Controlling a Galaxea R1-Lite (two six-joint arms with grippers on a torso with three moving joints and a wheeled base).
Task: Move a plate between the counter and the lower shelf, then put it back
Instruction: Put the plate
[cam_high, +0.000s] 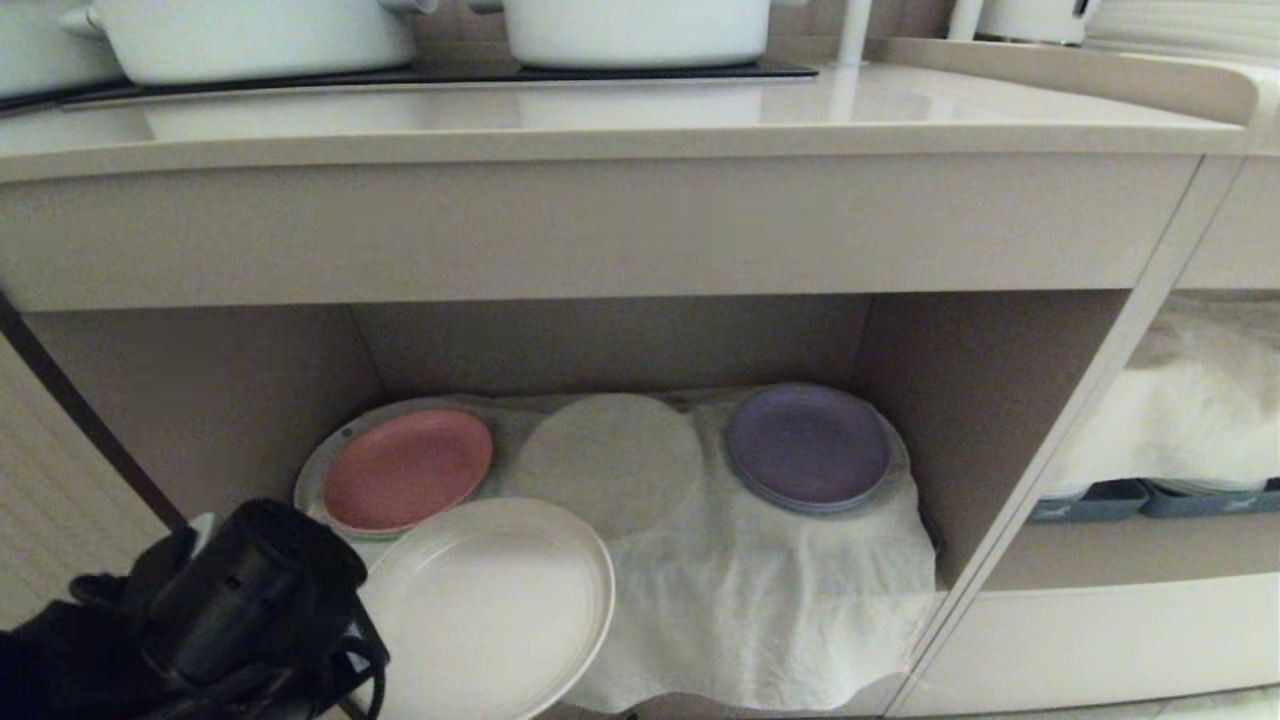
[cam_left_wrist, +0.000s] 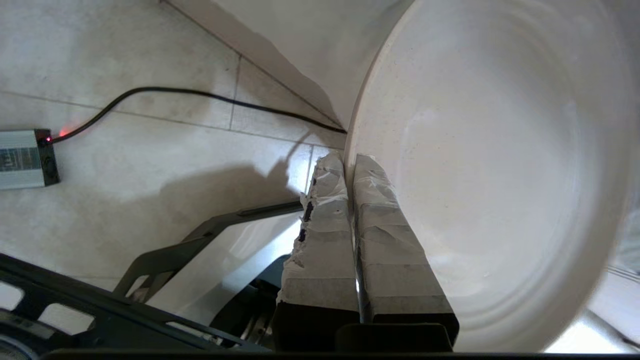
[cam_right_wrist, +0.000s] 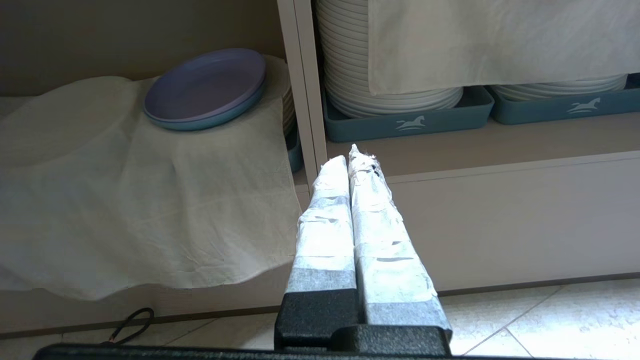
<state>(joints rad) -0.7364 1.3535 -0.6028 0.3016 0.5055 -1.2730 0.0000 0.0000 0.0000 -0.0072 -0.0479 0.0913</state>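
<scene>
The cream plate (cam_high: 490, 600) hangs tilted in front of the lower shelf (cam_high: 230, 400), just over the front edge of its wrinkled off-white cloth (cam_high: 780, 590). My left gripper (cam_left_wrist: 348, 162) is shut on the plate's (cam_left_wrist: 490, 165) rim, one taped finger on each side of it. In the head view my left arm (cam_high: 250, 600) shows at the bottom left, at the plate's left edge. The counter (cam_high: 600, 120) runs above the shelf with a black cooking panel. My right gripper (cam_right_wrist: 352, 157) is shut on nothing, low in front of the cabinet divider.
A pink plate (cam_high: 405, 468) and a purple plate (cam_high: 808, 445) rest on the cloth inside the shelf, with a round cloth-covered bump (cam_high: 610, 460) between them. White pots (cam_high: 630, 30) stand on the counter. Blue-grey trays (cam_right_wrist: 405, 120) of stacked white plates fill the right niche. A cable (cam_left_wrist: 175, 92) crosses the floor.
</scene>
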